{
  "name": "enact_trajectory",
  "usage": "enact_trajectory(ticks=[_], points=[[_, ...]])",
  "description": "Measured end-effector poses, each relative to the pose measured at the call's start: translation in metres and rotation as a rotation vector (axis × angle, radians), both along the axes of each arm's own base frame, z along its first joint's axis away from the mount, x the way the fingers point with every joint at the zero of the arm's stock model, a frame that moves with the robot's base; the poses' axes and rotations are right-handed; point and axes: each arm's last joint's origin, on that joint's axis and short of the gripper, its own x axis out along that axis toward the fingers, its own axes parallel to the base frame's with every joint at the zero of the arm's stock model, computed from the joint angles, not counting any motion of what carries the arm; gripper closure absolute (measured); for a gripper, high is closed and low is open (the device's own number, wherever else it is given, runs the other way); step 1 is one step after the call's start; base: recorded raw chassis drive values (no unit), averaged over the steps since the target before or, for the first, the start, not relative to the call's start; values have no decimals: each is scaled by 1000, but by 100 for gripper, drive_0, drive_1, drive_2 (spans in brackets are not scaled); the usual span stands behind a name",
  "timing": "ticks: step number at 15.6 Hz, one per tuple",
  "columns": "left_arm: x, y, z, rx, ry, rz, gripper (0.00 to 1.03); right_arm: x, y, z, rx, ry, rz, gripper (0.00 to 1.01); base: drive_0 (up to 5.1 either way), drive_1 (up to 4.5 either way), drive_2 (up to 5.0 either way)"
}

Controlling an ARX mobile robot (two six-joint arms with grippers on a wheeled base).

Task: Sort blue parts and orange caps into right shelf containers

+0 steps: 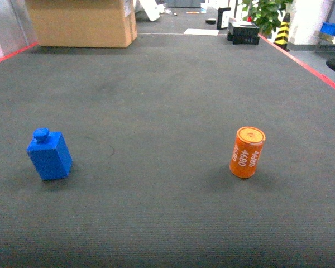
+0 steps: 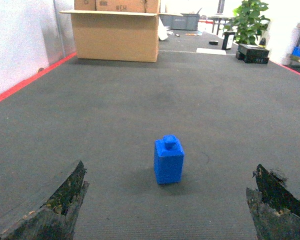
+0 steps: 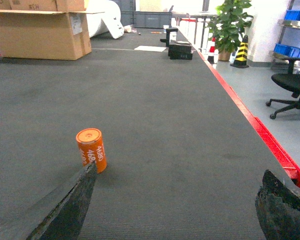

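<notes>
— Why is the blue part [image 2: 168,160] standing all alone out there?

— Looks set up for a pick. It's upright on the dark mat [image 1: 167,100], knob on top, square in front of the left gripper [image 2: 165,205]. Those fingers [image 2: 50,205] are spread wide, nothing between them, with the part ahead of them and well apart.

— And the orange cap [image 3: 91,150]?

— Same idea on the right side. It stands on end, white numbers down its side. The right gripper [image 3: 180,210] is also wide apart and empty, but the cap sits off toward its left finger [image 3: 65,210], well ahead of the tip rather than centred. I'd say it needs to shift over before closing.

— Anything in the way?

— Not near the pieces. A cardboard box [image 1: 81,22] sits far back, a plant [image 3: 229,25] and black cases [image 3: 180,50] beyond. An office chair [image 3: 292,90] stands off the mat past the red edge. Blue crates [image 3: 295,15] show at the far right, a long way from both pieces.
</notes>
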Motion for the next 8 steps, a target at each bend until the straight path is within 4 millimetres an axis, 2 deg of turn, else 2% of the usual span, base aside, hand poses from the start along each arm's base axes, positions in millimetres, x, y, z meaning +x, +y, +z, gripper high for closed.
enact_trajectory(ticks=[8], points=[[0,0,0,0,0,0,5,0,0,0,0,0,0,3,0,0,0]])
